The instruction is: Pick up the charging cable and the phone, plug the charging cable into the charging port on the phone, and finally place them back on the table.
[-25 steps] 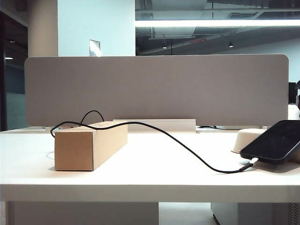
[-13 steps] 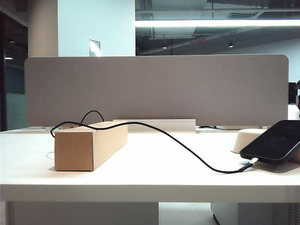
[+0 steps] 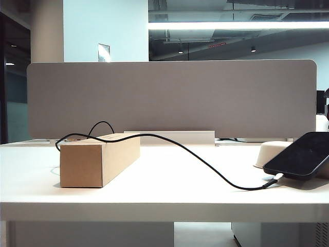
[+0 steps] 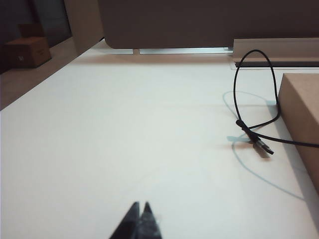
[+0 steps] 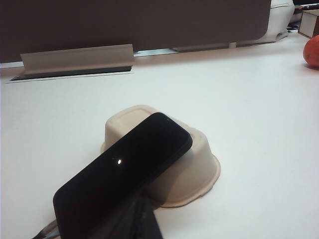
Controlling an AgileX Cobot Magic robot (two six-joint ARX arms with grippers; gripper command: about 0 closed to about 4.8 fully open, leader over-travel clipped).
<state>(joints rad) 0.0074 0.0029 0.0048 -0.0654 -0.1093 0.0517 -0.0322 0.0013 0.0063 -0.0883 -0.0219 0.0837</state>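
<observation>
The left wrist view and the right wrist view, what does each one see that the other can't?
Only the left wrist view shows the brown box, the cable's loose end and the shut left hand. Only the right wrist view shows the phone leaning on an upturned tray, an orange thing and the shut right hand. Both show the white table and grey divider.

The phone (image 5: 124, 184) is glossy black, the charging cable (image 3: 195, 157) black; the table (image 3: 154, 200) plain white. The box (image 3: 97, 159) is cardboard brown — the tray (image 5: 194, 164) off-white, the divider panel (image 3: 169, 98) grey.
</observation>
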